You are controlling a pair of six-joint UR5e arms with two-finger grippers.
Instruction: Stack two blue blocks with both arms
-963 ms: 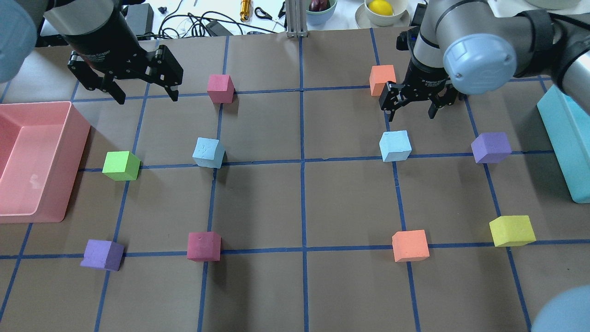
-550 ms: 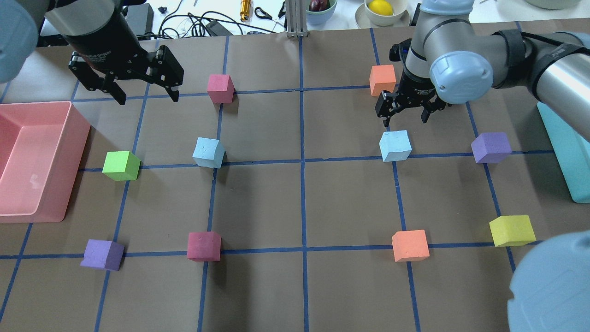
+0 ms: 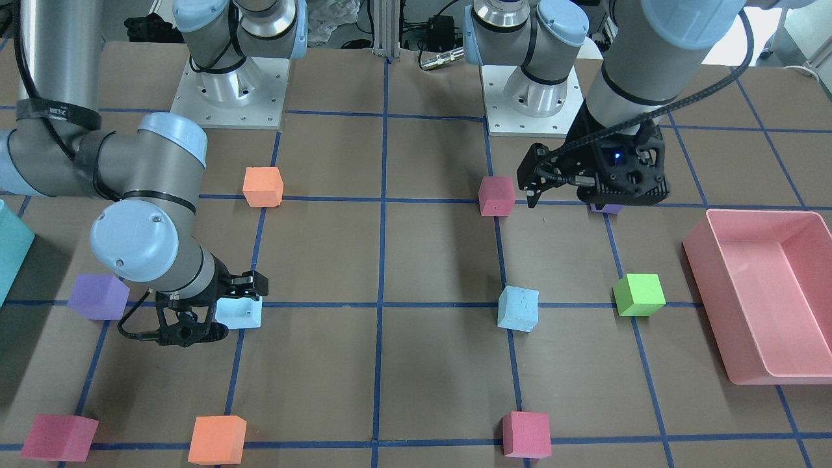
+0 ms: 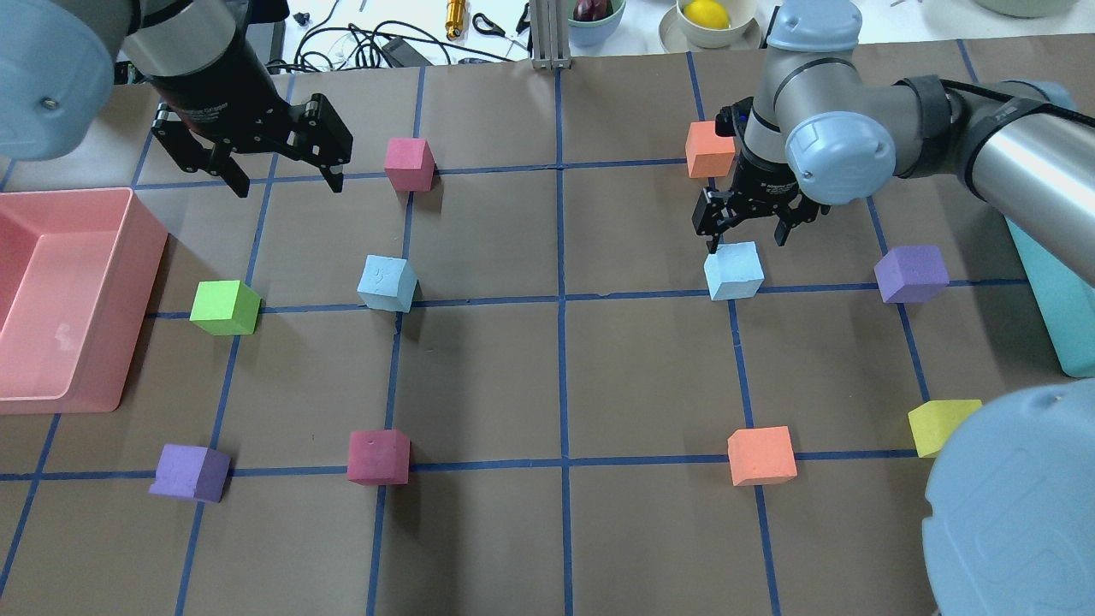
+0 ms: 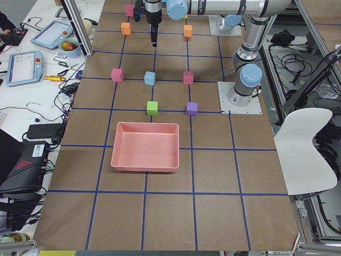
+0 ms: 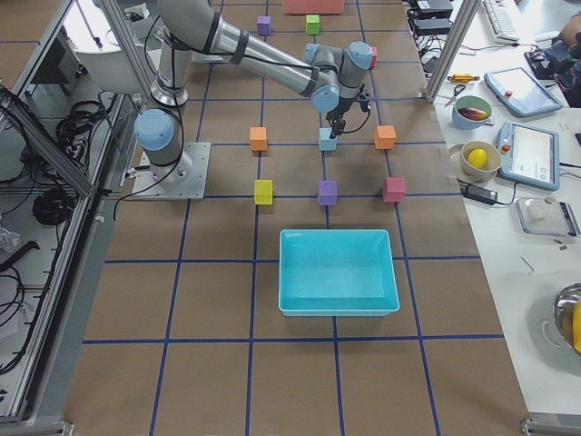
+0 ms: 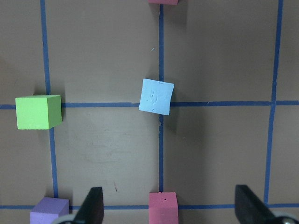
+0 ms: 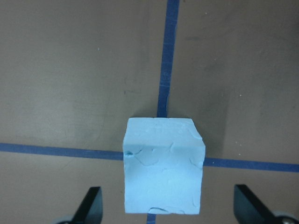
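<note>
Two pale blue blocks sit on the brown table. One block (image 4: 387, 283) is on the left half, also in the left wrist view (image 7: 156, 96). The other block (image 4: 733, 270) is on the right half. My right gripper (image 4: 747, 242) is open, just above this block and over its far edge. In the right wrist view the block (image 8: 163, 165) lies between the open fingers (image 8: 91, 207). My left gripper (image 4: 287, 184) is open and empty, high above the table, beyond the left block.
A pink bin (image 4: 128, 257) stands at the left edge and a teal bin (image 4: 1052, 291) at the right. Near the blocks are a green cube (image 4: 225, 307), a pink cube (image 4: 409, 163), an orange cube (image 4: 708, 147) and a purple cube (image 4: 912, 273).
My right gripper has come down and closer to the right blue block, still open. My left gripper has shifted slightly right toward the left block.
</note>
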